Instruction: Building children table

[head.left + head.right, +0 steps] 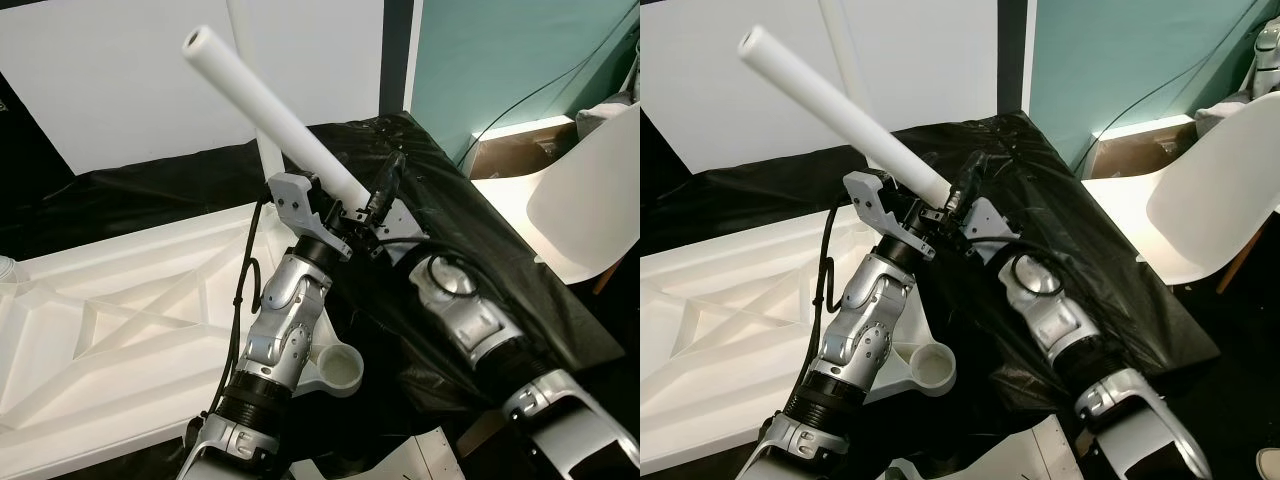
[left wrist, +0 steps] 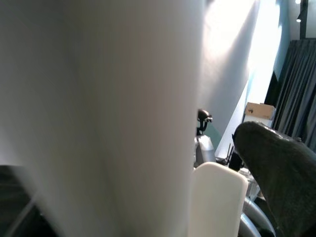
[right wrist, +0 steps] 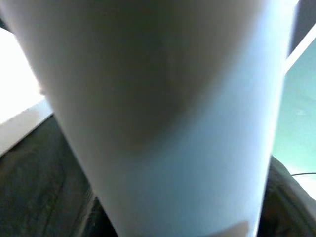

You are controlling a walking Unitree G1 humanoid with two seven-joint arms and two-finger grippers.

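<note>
Left hand [image 1: 335, 205] is open and right hand [image 1: 375, 210] clamps the smooth white cylindrical leg [image 1: 270, 110], tilted upward. Ribbed white tabletop [image 1: 120, 320] lies inverted on black sheeting [image 1: 470, 250].

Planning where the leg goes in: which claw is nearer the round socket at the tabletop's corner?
Left. The left claw, open beside the white leg, is up above the socket; the right claw is farther right.
</note>
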